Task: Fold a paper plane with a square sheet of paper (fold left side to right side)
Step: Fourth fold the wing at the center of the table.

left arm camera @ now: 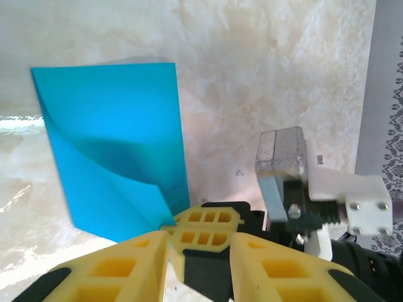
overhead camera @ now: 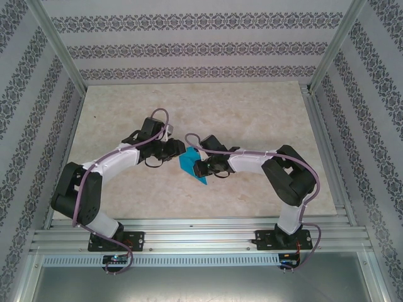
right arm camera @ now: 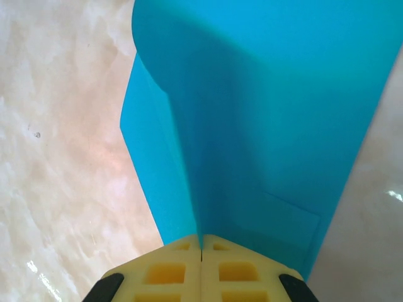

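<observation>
The square sheet of paper point(overhead camera: 189, 165) is bright cyan-blue and lies mid-table between the two arms, partly folded, with one layer curling up over the other point(left arm camera: 113, 145). My right gripper point(right arm camera: 201, 251) is shut on the paper's near edge, and the sheet point(right arm camera: 264, 126) rises and bends away from its yellow fingertips. In the left wrist view those shut right fingertips point(left arm camera: 204, 229) pinch the paper's lower corner. My left gripper point(left arm camera: 201, 277) stands open just behind them, one yellow finger on each side, holding nothing. From above, the left gripper point(overhead camera: 181, 151) and the right gripper point(overhead camera: 199, 168) meet at the paper.
The beige marbled table top point(overhead camera: 252, 113) stretches behind and beside the paper. Patterned walls point(overhead camera: 189, 47) close in three sides. An aluminium rail point(overhead camera: 201, 239) runs along the near edge by the arm bases. The right arm's wrist hardware point(left arm camera: 352, 207) sits close to my left fingers.
</observation>
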Controlling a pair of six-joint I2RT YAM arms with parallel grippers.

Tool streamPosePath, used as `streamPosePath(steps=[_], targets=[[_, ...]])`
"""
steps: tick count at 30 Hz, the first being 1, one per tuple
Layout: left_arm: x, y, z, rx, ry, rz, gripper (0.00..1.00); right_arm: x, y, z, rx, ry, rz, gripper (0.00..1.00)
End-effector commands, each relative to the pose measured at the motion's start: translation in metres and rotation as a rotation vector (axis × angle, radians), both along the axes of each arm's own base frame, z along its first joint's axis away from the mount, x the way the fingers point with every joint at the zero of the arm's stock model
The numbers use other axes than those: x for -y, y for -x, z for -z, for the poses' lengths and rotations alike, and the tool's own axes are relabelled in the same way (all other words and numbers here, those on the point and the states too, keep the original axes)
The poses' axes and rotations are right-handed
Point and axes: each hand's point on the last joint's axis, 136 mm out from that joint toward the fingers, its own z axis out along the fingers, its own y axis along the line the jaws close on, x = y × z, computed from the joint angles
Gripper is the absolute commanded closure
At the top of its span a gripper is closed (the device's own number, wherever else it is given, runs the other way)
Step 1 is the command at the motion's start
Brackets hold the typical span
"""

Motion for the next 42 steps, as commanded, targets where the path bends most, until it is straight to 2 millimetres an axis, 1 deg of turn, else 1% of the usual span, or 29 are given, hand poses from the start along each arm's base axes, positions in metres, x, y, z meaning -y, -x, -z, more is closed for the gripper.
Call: streamPosePath(steps=[1, 4, 10, 16, 19, 22, 28, 33, 38, 42], targets=[[-0.007, 0.015, 0.027, -0.078, -0.013, -0.007, 0.71, -0.005, -0.006, -0.02, 0.015, -0.107, 0.035, 0.97], [0.0, 0.018, 0.04, -0.108, 0.016, -0.003, 0.73, -0.003, -0.005, -0.019, -0.002, -0.137, 0.054, 0.97], [0.022, 0.014, 0.047, -0.121, 0.037, 0.03, 0.74, 0.005, -0.006, -0.018, -0.015, -0.181, 0.098, 0.97], [0.035, 0.007, 0.063, -0.156, 0.028, 0.03, 0.77, 0.009, -0.008, -0.019, -0.033, -0.235, 0.131, 0.97], [0.04, 0.002, 0.066, -0.16, 0.035, 0.029, 0.78, 0.009, -0.007, -0.019, -0.037, -0.243, 0.135, 0.97], [0.041, -0.003, 0.07, -0.157, 0.02, 0.025, 0.78, 0.008, -0.008, -0.022, -0.035, -0.249, 0.132, 0.96], [0.039, -0.005, 0.085, -0.192, -0.024, 0.019, 0.8, 0.006, -0.01, -0.025, -0.037, -0.261, 0.132, 0.94], [0.034, -0.001, 0.101, -0.23, -0.053, 0.008, 0.81, 0.009, -0.013, -0.03, -0.032, -0.258, 0.141, 0.84], [0.033, 0.0, 0.103, -0.233, -0.058, 0.004, 0.82, 0.014, -0.019, -0.036, -0.013, -0.22, 0.135, 0.74], [0.033, 0.0, 0.102, -0.232, -0.059, 0.006, 0.82, 0.022, -0.019, -0.034, 0.012, -0.114, 0.102, 0.7]])
